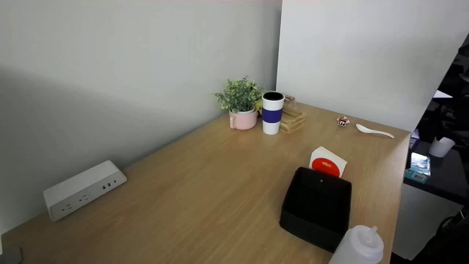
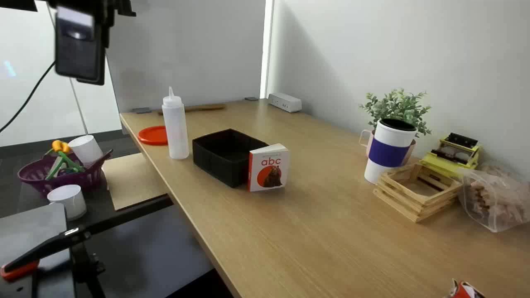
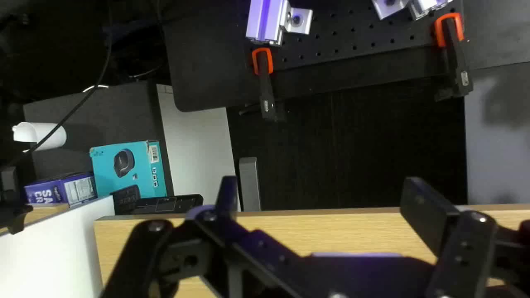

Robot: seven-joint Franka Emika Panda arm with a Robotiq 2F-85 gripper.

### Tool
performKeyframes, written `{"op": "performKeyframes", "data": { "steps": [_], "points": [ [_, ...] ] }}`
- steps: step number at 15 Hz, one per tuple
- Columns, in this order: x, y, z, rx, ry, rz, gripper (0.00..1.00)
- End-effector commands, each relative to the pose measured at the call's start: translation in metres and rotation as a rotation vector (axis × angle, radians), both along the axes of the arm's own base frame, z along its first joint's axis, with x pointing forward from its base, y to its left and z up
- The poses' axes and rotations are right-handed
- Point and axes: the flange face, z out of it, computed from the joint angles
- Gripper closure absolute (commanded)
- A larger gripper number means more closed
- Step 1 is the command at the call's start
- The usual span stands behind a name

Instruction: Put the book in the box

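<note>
The book (image 2: 269,169), white with a red-orange circle and "abc" on its cover, stands upright, slightly tilted, outside the black box (image 2: 213,164) at its end. It seems to lean against the box wall. The book (image 1: 337,160) also shows behind the box (image 1: 309,230) in an exterior view, its lower part hidden. The box is open at the top; no object shows inside. My gripper (image 3: 323,196) is open with nothing between its fingers, above the table's edge in the wrist view. The gripper (image 2: 80,54) hangs high at the upper left in an exterior view, apart from book and box.
A clear squeeze bottle (image 2: 177,128) and a red plate (image 2: 153,135) stand near the box. A white and purple cup (image 2: 391,149), plant (image 2: 397,105), wooden crate (image 2: 418,192) and plastic bag (image 2: 495,198) are by the wall. A white spoon (image 1: 373,131) lies near the edge.
</note>
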Motion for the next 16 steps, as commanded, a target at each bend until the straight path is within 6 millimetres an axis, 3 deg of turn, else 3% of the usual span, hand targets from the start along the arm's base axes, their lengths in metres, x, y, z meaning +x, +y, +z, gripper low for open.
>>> {"op": "performKeyframes", "data": {
  "steps": [1,5,9,11,15,16],
  "points": [
    [0.0,0.0,0.001,0.0,0.001,0.0,0.0],
    [0.013,0.001,0.015,-0.029,-0.072,0.024,0.0],
    [0.053,0.027,0.035,0.018,-0.29,0.074,0.0],
    [0.078,0.047,0.034,0.069,-0.399,0.08,0.0],
    [0.134,0.09,0.011,0.187,-0.519,0.085,0.0],
    [0.104,0.073,0.025,0.145,-0.513,0.096,0.0]
  ]
}}
